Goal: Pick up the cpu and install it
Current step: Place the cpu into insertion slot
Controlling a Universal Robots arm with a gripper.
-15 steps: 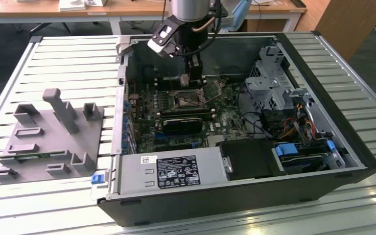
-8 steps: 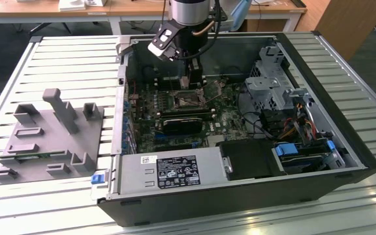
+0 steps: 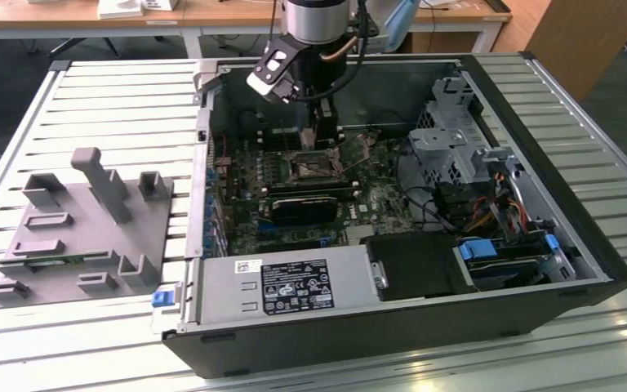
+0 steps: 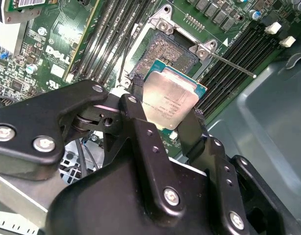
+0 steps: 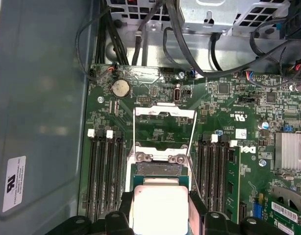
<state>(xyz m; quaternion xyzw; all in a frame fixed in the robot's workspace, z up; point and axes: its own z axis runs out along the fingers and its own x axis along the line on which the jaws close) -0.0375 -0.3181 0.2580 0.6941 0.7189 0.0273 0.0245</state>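
Silver slats make up the table [image 3: 74, 98], and on the exterior view's left a grey tray [image 3: 85, 229] lies on it. Next comes the open computer case [image 3: 575, 269] with a green board [image 3: 374, 200] inside. Over the board hangs the gripper [image 3: 322, 145]. Its black fingers [image 4: 138, 117] pinch the cpu [image 4: 171, 100] by two sides. The cpu is over the open socket [image 4: 167, 51], maybe just above it; I can't tell if they touch.

Computer case [image 3: 423, 322] on the table [image 3: 107, 98], tray [image 3: 68, 245] at the exterior view's left of it; inside, the cpu [image 4: 170, 100] held in the gripper [image 4: 166, 111], just above the socket [image 4: 167, 51]
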